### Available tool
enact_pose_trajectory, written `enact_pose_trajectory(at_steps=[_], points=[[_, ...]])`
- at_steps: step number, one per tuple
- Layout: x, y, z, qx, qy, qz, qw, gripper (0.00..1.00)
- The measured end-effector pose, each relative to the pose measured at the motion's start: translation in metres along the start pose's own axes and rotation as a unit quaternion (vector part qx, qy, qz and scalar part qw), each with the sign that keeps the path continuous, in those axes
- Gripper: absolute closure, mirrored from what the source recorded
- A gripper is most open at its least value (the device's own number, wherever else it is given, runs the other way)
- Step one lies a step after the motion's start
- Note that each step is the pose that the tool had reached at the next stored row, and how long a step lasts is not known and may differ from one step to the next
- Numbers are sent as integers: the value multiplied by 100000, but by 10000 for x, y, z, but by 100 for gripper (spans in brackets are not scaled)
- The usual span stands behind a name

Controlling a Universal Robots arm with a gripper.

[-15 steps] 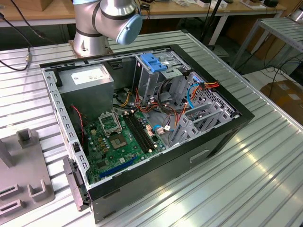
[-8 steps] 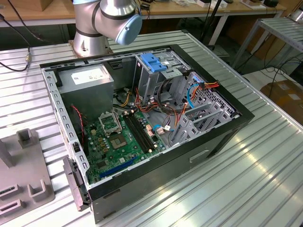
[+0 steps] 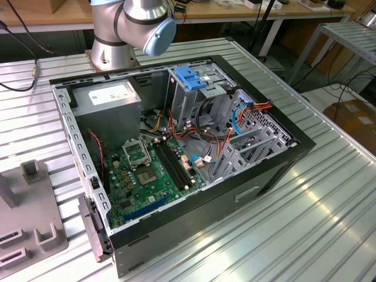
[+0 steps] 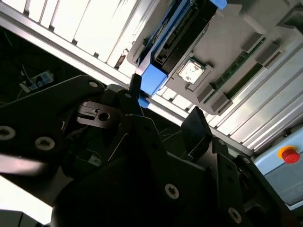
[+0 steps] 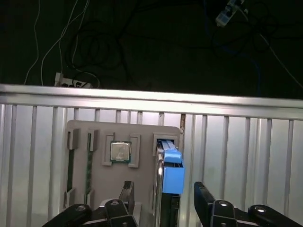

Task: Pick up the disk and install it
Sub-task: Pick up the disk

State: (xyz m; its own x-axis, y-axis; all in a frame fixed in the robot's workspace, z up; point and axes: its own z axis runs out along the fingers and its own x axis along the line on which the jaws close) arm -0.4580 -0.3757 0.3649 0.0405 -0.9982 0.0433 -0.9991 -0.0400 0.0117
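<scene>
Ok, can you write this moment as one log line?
claw: open, over disk | disk: standing in grey holder, not gripped | computer case: open, disk not installed

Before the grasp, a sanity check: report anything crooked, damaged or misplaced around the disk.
Nothing stands out. In the first wrist view the disk sits straight in its slot in the grey holder, the chip lies flat in its recess, and the open gripper frames the disk.

— Any room round the disk (image 5: 171,176)?
— My gripper (image 5: 163,188) straddles it, jaws apart. One side: bare table slats (image 5: 236,151). The other: the grey holder's (image 5: 94,130) ribs and the processor (image 5: 120,151).
— The case (image 3: 264,176)?
— Open on top; cables (image 3: 202,138) crowd the cage (image 3: 182,106).
</scene>
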Motion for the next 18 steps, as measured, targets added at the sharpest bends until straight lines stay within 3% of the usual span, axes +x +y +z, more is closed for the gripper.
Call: enact_pose_trajectory(at_steps=[4,7,12,18], points=[[-9,0,70,-120,-23,2419,99971,38],[-21,-1,120,-122,-55,2530,99968,38],[-56,5,170,-108,-449,2511,99967,38],[-66,11,250,-115,-466,2527,99967,38]])
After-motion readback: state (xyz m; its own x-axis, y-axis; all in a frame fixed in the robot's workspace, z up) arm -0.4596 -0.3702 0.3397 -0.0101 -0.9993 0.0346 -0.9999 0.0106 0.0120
